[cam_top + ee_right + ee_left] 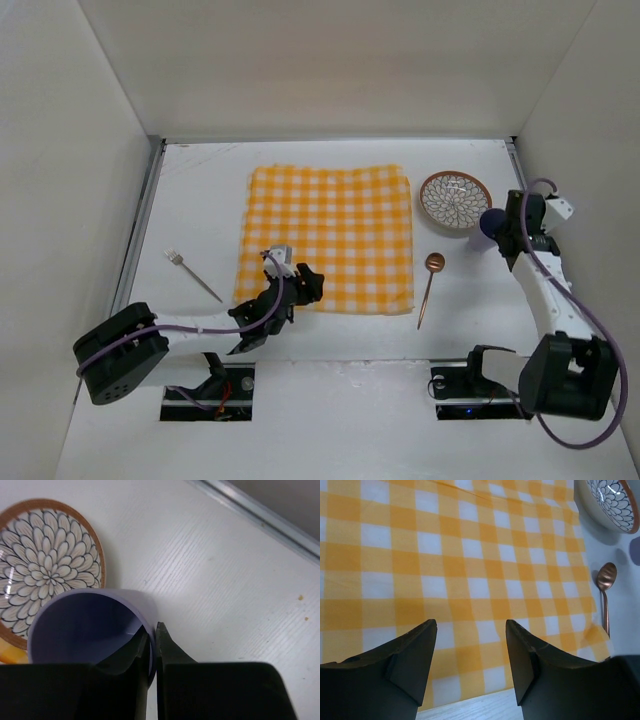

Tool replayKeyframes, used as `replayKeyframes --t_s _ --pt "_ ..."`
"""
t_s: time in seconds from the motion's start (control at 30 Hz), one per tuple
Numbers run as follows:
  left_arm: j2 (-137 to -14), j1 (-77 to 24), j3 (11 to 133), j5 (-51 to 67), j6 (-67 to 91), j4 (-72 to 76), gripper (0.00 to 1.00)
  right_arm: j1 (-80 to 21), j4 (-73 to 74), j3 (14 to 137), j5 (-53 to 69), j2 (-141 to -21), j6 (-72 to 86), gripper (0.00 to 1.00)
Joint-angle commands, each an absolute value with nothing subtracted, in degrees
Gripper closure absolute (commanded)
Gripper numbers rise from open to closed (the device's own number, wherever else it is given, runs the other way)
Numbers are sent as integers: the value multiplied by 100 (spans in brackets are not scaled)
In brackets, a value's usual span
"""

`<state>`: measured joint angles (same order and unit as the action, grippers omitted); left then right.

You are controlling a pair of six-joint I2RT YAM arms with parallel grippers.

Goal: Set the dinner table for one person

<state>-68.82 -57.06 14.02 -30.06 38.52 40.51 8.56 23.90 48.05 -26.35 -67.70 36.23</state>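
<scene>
The right claw (154, 647) is pinched almost closed on the rim of a lavender cup (85, 625), with one finger inside the wall and the other outside. From here I cannot tell whether the cup's base rests on the surface. Claw and cup are close to the right edge of the dinner table (200, 190), toward its far right corner. Just beside the cup, on its left, lies a round plate (455, 200) with a brown rim and a dark-outlined petal pattern. Nearer the front edge, a copper-coloured spoon (432, 285) lies on the bare white top, bowl toward the far edge and handle toward the near one. It lies just off the right hem of a yellow-and-white checked cloth (330, 235), which is spread flat in the middle. The left claw (470, 625) holds nothing; its fingers (415, 655) are partly open above the cloth's near part, a little left of its middle. Toward the left edge a fork (193, 274) lies slantwise on the white, apart from the cloth. Metal rails run down both sides of the table.
</scene>
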Motion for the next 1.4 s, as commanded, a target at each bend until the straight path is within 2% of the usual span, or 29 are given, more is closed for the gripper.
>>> replayKeyframes --t_s 0.0,0.1,0.2,0.3,0.5,0.67,0.93,1.37 --pt "-6794 -5638 1433 -3068 3788 4324 45 700 2732 5184 -3225 -5820 3630 91" --pt "-6672 -5603 1415 -3102 3779 4307 45 121 3198 5728 -3445 -5529 3437 91" --pt "-6566 -5472 1354 -3111 3762 4298 44 -731 3322 6387 -3410 -5931 3375 91" --pt "-6495 -5340 1310 -3103 3762 4263 44 -1610 3200 7090 -3323 -6843 3305 90" --pt "-6442 -5041 1231 -3041 3744 4254 44 -2350 3094 8795 -2813 -8909 2989 90" --pt "-6434 -4900 1213 -2953 3779 4254 44 -2474 3208 9754 -2751 -10140 2699 90" --pt "-6591 -4777 1248 -2900 3779 4289 44 -2193 3489 10757 -2329 -11337 2470 90" --pt "-6680 -4742 1274 -2856 3806 4315 43 -2035 3612 10899 -2575 -11873 2303 89"
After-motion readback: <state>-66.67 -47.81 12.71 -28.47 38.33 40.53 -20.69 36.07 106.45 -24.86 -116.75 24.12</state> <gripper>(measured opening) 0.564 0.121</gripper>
